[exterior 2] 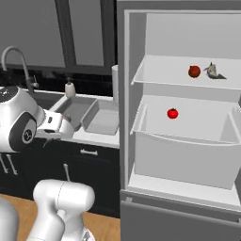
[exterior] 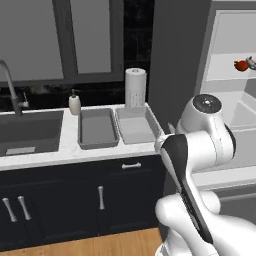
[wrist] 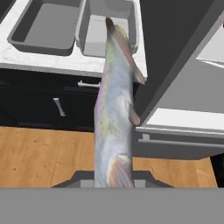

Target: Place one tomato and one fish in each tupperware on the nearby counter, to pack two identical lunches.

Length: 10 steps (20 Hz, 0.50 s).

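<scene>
My gripper (wrist: 113,178) is shut on a long silvery fish (wrist: 114,105), which points away from the hand toward the counter (wrist: 26,59). The fish hangs over the wooden floor in front of the cabinets, its far end overlapping the lighter tupperware (wrist: 93,38). The darker tupperware (wrist: 43,24) lies beside it, and both trays look bare. They also show as the darker tray (exterior: 97,128) and the lighter tray (exterior: 136,124). In the open fridge, a tomato (exterior 2: 194,71) and a second fish (exterior 2: 212,70) rest on the upper shelf. Another tomato (exterior 2: 172,113) lies on the shelf below.
A dark sink (exterior: 30,132) with a faucet lies left of the trays. A soap dispenser (exterior: 74,104) and a paper towel roll (exterior: 135,87) stand behind them. The fridge wall (exterior: 172,60) rises right of the lighter tray. Navy cabinets (exterior: 100,195) sit under the counter.
</scene>
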### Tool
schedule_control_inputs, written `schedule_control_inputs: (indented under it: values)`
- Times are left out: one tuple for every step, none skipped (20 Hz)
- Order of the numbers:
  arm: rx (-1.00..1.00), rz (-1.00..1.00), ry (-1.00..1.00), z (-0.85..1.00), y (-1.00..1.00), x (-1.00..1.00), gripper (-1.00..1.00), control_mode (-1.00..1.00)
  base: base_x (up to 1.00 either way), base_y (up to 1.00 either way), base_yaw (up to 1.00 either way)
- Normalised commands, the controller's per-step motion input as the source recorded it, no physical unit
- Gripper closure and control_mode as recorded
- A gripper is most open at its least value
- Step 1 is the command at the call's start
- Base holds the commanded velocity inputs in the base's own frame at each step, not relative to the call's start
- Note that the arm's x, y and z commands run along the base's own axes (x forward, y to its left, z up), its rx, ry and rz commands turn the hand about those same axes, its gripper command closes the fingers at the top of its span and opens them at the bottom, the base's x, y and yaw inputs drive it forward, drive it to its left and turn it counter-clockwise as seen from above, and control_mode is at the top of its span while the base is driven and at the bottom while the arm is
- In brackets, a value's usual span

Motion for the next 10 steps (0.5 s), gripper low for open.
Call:
schedule_control_inputs:
  values:
    - [0.00,0.00,0.00,0.00,0.00,0.00,1.00,1.00,0.34,0.23,0.03]
    - [0.00,0.00,0.00,0.00,0.00,0.00,1.00,1.00,0.39,0.18,0.02]
    - [0.00,0.00,0.00,0.00,0.00,0.00,1.00,1.00,0.54,0.31,0.00]
    - [0.00,0.00,0.00,0.00,0.00,0.00,1.00,1.00,0.51,0.21,0.00]
    - [0.00,0.00,0.00,0.00,0.00,0.00,1.00,1.00,0.50,0.26,0.00]
    - [0.00,0.00,0.00,0.00,0.00,0.00,1.00,1.00,0.56,0.37,0.00]
    - [0.00,0.00,0.00,0.00,0.00,0.00,1.00,1.00,0.54,0.39,0.00]
    - [0.00,0.00,0.00,0.00,0.00,0.00,1.00,1.00,0.61,0.58,0.00]
    - [0.00,0.00,0.00,0.00,0.00,0.00,1.00,1.00,0.61,0.76,0.00]
    - [0.00,0.00,0.00,0.00,0.00,0.00,1.00,1.00,0.49,0.81,0.00]
